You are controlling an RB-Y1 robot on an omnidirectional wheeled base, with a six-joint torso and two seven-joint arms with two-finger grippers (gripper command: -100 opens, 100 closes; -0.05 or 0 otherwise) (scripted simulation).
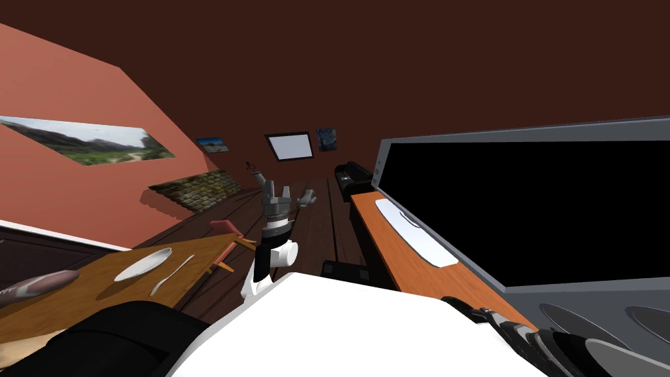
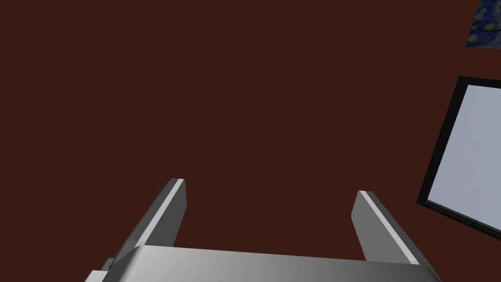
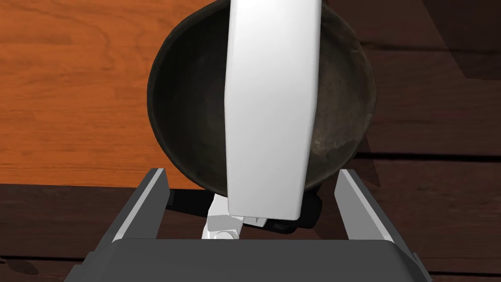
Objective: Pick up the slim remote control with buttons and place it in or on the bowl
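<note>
A slim plain white remote (image 3: pixel 269 98) lies lengthwise across a dark round bowl (image 3: pixel 186 98). One end of it overhangs the rim toward my right gripper (image 3: pixel 250 171). That gripper hangs over the bowl with its fingers open, one on each side of the remote and clear of it. No buttons show on the remote's upper face. The bowl sits at the edge of an orange wooden top (image 3: pixel 73 98). My left gripper (image 2: pixel 271 188) is raised in front of me (image 1: pixel 276 194), open and holding nothing.
A large black TV (image 1: pixel 536 209) stands on the orange wooden stand (image 1: pixel 405 268) to my right, with a long white flat object (image 1: pixel 415 232) in front of it. To my left is a table (image 1: pixel 98 281) with a white plate (image 1: pixel 142 264) and a spoon (image 1: pixel 171 275). The floor is dark wood (image 1: pixel 314 229).
</note>
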